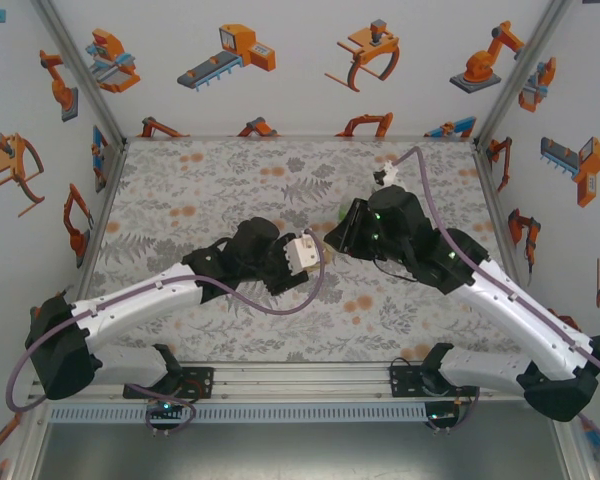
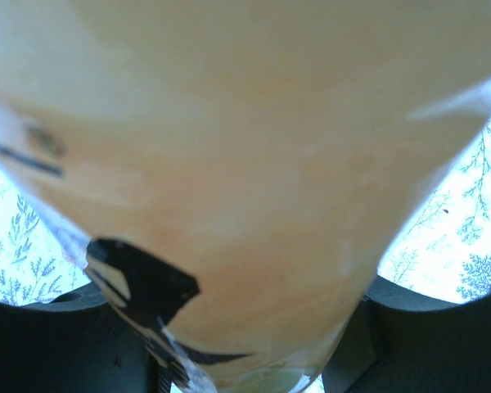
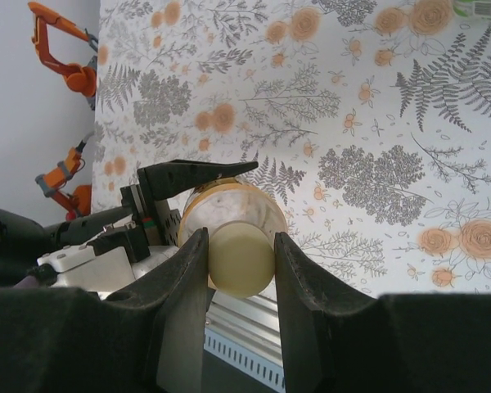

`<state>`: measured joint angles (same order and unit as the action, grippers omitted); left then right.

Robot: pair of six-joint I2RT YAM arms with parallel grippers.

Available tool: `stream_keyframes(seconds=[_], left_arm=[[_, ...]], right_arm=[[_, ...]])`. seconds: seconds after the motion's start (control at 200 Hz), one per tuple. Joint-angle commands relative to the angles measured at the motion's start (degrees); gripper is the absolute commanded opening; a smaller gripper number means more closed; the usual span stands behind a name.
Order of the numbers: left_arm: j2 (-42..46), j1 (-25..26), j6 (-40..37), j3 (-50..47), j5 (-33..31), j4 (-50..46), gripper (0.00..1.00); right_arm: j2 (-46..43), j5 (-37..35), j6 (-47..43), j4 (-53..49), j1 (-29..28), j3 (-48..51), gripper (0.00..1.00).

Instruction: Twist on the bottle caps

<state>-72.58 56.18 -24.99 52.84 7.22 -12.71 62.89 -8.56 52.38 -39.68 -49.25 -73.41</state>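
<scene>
The bottle with amber-yellow liquid (image 2: 254, 164) looms close in the left wrist view, clamped between my left gripper's (image 2: 237, 336) dark fingers (image 2: 49, 344). The right wrist view looks at this bottle (image 3: 229, 214) end-on, tilted mouth up, with a pale cream cap (image 3: 240, 260) on its mouth. My right gripper (image 3: 240, 262) is shut on that cap, one pad on each side. From above, the left gripper (image 1: 315, 255) and right gripper (image 1: 332, 238) meet nose to nose over mid-table, and the bottle is hidden between them.
A green-labelled container (image 3: 483, 6) sits at the top right edge of the right wrist view. A green patch (image 1: 337, 213) peeks out just behind the right gripper. Floral tabletop (image 1: 200, 190) lies open to the left and far side. The metal rail (image 1: 300, 385) runs along the near edge.
</scene>
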Motion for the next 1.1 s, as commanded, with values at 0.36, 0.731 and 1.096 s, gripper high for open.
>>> stream_keyframes(seconds=[0.36, 0.731, 1.096], left_arm=[[3.7, 0.5, -4.1, 2.5, 5.0, -3.6, 0.00], [5.3, 0.5, -10.1, 5.5, 27.8, -17.1, 0.00], [1.4, 0.5, -11.2, 8.2, 33.8, -24.2, 0.00]], right_arm=[[-4.8, 9.2, -23.6, 6.3, -0.4, 0.0, 0.50], [-14.9, 27.5, -48.8, 10.5, -0.4, 4.5, 0.56], [-15.0, 46.3, -71.5, 4.6, -0.4, 5.5, 0.60]])
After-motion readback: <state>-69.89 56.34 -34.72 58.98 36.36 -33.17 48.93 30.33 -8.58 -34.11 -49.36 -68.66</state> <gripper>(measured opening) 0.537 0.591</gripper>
